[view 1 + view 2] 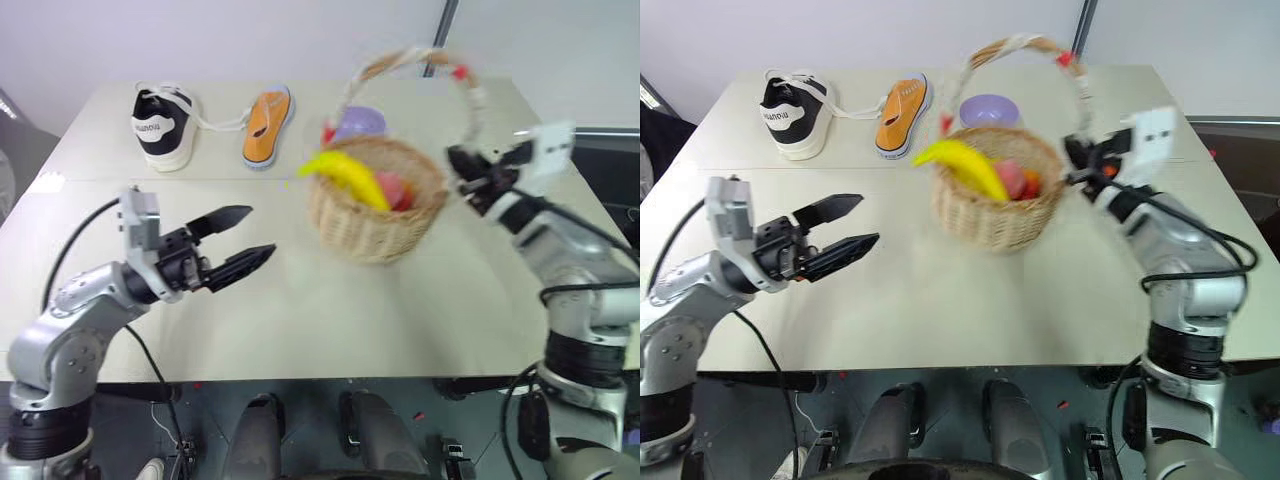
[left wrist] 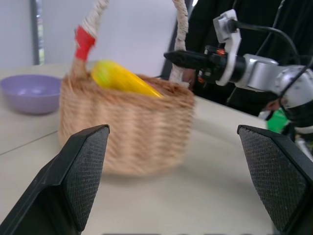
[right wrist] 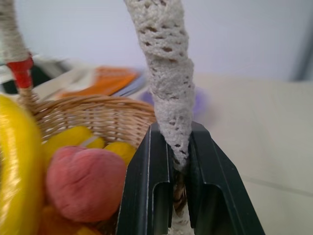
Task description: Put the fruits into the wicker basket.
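My right pincer (image 3: 178, 196) is clenched on the white lace-wrapped side of the tall arched handle of the round tan woven wicker basket (image 1: 375, 215), which sits on the pale tabletop (image 1: 330, 310). Inside it lie a curved yellow banana (image 1: 350, 178), a round pink peach (image 3: 85, 183) and small yellow fruits (image 3: 78, 138). My left pincer (image 1: 245, 247) hangs released, fingers spread wide, near the basket's side. Behind the basket stands a lilac bowl (image 1: 990, 108), and farther along the tabletop a black-and-white sneaker (image 1: 162, 125) and an orange shoe insole (image 1: 268, 125).
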{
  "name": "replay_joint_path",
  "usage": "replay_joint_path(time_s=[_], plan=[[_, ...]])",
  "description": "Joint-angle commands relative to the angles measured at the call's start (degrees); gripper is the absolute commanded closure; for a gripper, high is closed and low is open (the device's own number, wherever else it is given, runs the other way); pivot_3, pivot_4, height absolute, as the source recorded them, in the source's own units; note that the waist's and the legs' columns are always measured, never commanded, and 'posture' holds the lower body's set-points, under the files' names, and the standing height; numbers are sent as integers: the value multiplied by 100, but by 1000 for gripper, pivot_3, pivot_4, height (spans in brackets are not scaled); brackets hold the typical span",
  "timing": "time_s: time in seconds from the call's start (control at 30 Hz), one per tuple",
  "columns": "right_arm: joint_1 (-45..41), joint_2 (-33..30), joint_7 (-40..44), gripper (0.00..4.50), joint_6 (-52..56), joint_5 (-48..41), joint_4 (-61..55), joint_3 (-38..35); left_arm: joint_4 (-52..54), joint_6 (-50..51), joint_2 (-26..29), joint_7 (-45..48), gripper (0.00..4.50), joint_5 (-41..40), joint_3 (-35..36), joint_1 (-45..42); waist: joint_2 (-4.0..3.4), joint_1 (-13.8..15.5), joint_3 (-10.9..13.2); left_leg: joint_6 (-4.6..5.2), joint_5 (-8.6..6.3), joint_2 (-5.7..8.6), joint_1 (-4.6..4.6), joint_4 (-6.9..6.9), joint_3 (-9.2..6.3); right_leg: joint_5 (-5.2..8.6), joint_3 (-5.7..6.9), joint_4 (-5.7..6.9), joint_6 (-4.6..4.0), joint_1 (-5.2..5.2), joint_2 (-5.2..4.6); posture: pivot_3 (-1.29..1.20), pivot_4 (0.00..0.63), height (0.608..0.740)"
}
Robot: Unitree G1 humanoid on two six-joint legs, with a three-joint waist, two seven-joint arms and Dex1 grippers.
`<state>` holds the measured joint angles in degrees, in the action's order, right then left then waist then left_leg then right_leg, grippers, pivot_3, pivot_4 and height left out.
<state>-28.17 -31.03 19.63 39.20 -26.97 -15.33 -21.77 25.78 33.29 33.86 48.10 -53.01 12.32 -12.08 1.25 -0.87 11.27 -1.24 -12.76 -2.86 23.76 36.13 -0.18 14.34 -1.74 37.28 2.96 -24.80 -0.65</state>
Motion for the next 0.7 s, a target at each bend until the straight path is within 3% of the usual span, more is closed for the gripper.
replay_joint_path(time_s=[0.03,0.3,0.4,0.57,0.7], plan=[[20,-446,-412,4456,-497,598,408,-477,62,-67,-229,40,0,75,-446,-324,1,6,-1,0,0,1,-1,1,-1,0,0,-1,1,2,0,0,150,740],[186,-611,-1024,4456,-1102,1227,1374,-759,-39,-129,-399,106,0,211,-710,-552,-16,-66,-3,2,0,0,-29,-13,9,-6,-24,16,13,5,12,0,150,740],[277,-576,-1023,3233,-1117,1140,1401,-887,-81,-149,-409,138,0,249,-690,-542,-16,-52,-3,2,0,0,-31,-10,7,-5,-24,20,14,7,12,0,150,740],[642,-702,-807,698,-1275,1185,1125,-920,-221,-151,-334,98,0,351,-534,-445,-16,-22,-3,2,0,2,-32,-1,10,-1,-24,15,9,15,9,0,150,740],[1096,-797,-452,698,-1556,910,1074,-1446,-550,-171,-120,-35,0,585,-251,-221,-17,-19,-3,2,0,2,-32,-2,10,0,-24,15,9,15,9,0,150,740]])
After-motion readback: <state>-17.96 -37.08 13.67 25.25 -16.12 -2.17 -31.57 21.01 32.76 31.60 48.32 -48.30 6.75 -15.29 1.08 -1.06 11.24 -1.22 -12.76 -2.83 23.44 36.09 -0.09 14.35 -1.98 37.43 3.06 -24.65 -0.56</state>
